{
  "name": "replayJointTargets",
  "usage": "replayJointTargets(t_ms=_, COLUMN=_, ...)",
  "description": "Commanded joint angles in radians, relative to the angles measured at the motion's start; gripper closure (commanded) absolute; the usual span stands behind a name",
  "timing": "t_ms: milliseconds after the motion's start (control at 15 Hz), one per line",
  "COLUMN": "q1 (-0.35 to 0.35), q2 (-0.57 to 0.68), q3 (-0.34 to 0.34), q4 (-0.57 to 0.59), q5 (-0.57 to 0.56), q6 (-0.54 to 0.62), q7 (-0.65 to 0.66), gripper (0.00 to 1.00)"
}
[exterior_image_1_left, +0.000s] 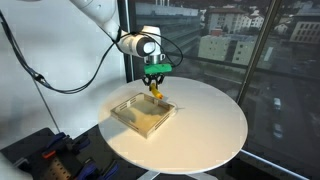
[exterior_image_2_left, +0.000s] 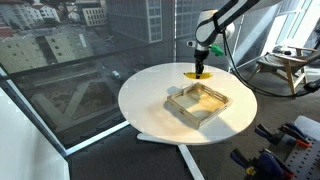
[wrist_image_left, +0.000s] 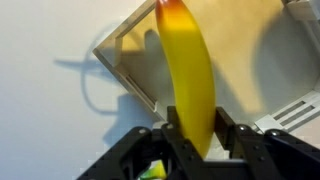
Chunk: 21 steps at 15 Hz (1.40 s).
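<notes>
My gripper (wrist_image_left: 194, 128) is shut on a yellow banana (wrist_image_left: 188, 75) that lies level between the jaws. In both exterior views the gripper (exterior_image_1_left: 155, 78) (exterior_image_2_left: 200, 60) holds the banana (exterior_image_1_left: 155, 90) (exterior_image_2_left: 199, 72) in the air above the far edge of a shallow wooden tray (exterior_image_1_left: 128, 118) (exterior_image_2_left: 184, 111) on the round white table (exterior_image_1_left: 205, 125) (exterior_image_2_left: 150, 95). In the wrist view the banana tip lies over the tray's corner (wrist_image_left: 125, 65). The tray looks empty.
Large windows with a city view stand behind the table. A black cable (exterior_image_1_left: 60, 85) loops from the arm. A wooden chair (exterior_image_2_left: 285, 70) stands at the far side. A dark stand with tools (exterior_image_1_left: 55, 160) (exterior_image_2_left: 285, 150) sits by the table.
</notes>
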Motion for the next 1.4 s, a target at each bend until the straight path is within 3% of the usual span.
replayJointTargets(t_ms=0, q1=-0.013, q2=0.034, q3=-0.009, q4=0.065, q5=0.021, q6=-0.028, q7=0.054, gripper=0.84)
replayJointTargets(t_ms=1333, q1=-0.113, q2=0.132, q3=-0.035, q4=0.257, q5=0.056, q6=-0.099, q7=0.224, gripper=0.84)
